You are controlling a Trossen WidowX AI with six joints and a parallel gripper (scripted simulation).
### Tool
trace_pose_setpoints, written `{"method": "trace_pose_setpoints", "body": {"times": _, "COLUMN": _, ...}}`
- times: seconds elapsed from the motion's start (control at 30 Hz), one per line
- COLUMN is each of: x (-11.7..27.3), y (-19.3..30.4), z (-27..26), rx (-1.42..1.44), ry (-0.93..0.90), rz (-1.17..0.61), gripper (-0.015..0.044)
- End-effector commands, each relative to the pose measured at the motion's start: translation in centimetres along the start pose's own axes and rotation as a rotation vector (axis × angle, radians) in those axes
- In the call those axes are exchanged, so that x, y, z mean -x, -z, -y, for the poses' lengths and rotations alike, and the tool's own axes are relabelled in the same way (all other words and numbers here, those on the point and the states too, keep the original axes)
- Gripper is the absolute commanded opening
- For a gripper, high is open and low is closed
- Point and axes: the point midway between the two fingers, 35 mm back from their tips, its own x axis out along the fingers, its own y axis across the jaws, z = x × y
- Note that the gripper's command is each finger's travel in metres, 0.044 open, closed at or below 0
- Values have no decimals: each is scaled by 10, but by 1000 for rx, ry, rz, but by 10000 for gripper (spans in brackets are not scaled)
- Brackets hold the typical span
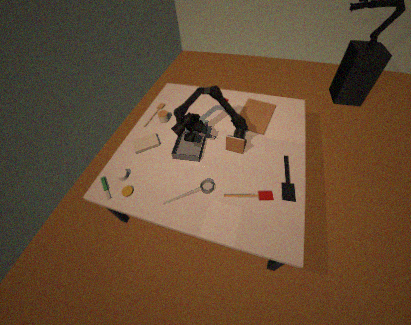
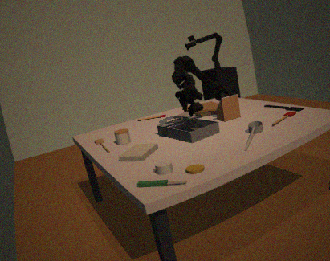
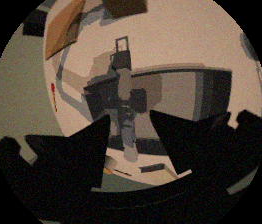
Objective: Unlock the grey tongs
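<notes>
The grey tongs (image 3: 124, 82) lie closed and narrow across the roasting tin (image 1: 185, 157) (image 2: 204, 134) (image 3: 226, 95). In the wrist view, one end with a dark block and a small rectangular loop sticks out past the tin's rim, and the other end reaches over the opposite rim. My gripper (image 3: 130, 115) (image 1: 192, 138) (image 2: 191, 114) is part-way open and empty, above the tongs, with one fingertip to each side of them in the wrist view. The wooden board (image 1: 258, 117) (image 3: 65, 30) lies flat beyond the tin. The arm hides most of the tongs in the top view.
A brown upright block (image 1: 235, 144) (image 2: 230, 108) stands between the tin and the board's near side. A strainer (image 1: 207, 186), a red-headed spatula (image 1: 265, 195) and a black turner (image 1: 288, 192) lie farther off. A pale slab (image 1: 148, 143) and a lidded jar (image 2: 122, 136) are on the other side.
</notes>
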Motion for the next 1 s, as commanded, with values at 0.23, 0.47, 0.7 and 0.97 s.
{"method": "trace_pose_setpoints", "body": {"times": 0.23, "x": -13, "y": 2, "z": 0, "rx": -3, "ry": -16, "rz": -9, "gripper": 260}}
{"method": "trace_pose_setpoints", "body": {"times": 0.47, "x": -25, "y": 4, "z": 0, "rx": -3, "ry": -30, "rz": -17, "gripper": 260}}
{"method": "trace_pose_setpoints", "body": {"times": 0.7, "x": -36, "y": 5, "z": -1, "rx": -2, "ry": -44, "rz": -24, "gripper": 260}}
{"method": "trace_pose_setpoints", "body": {"times": 0.97, "x": -50, "y": 5, "z": -2, "rx": -1, "ry": -62, "rz": -32, "gripper": 260}}
